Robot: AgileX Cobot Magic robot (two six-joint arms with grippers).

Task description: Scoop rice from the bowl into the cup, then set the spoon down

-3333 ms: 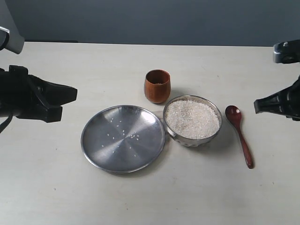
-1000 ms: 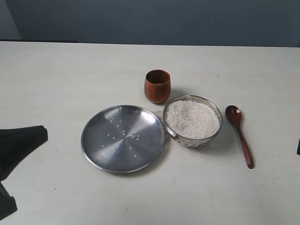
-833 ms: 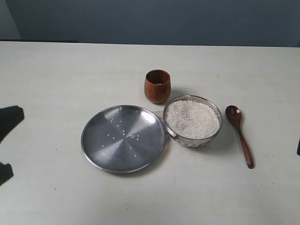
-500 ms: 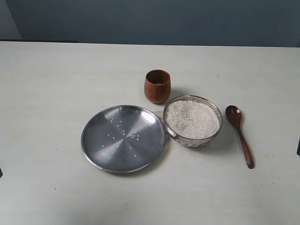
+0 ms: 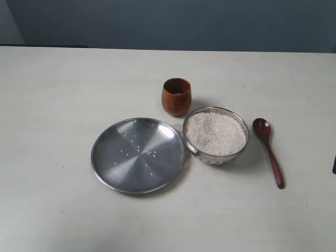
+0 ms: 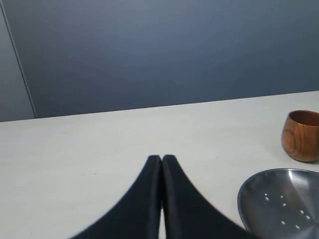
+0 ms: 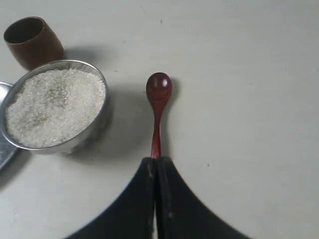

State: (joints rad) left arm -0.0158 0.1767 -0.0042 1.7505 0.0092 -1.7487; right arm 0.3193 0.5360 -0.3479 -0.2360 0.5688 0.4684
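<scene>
Right wrist view: my right jaws are pressed shut, empty, hiding the spoon (image 7: 158, 94) handle's near end. Left jaws likewise shut, empty; plate (image 6: 299, 184) cut off.

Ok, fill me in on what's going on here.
Nothing is being handled right now. The spoon lies on the table beside the bowl, which is full of rice. The cup stands just behind it, with a plate alongside. Both grippers are shut and empty: the right gripper points at the spoon's handle, the left gripper is raised well away from the plate.
</scene>
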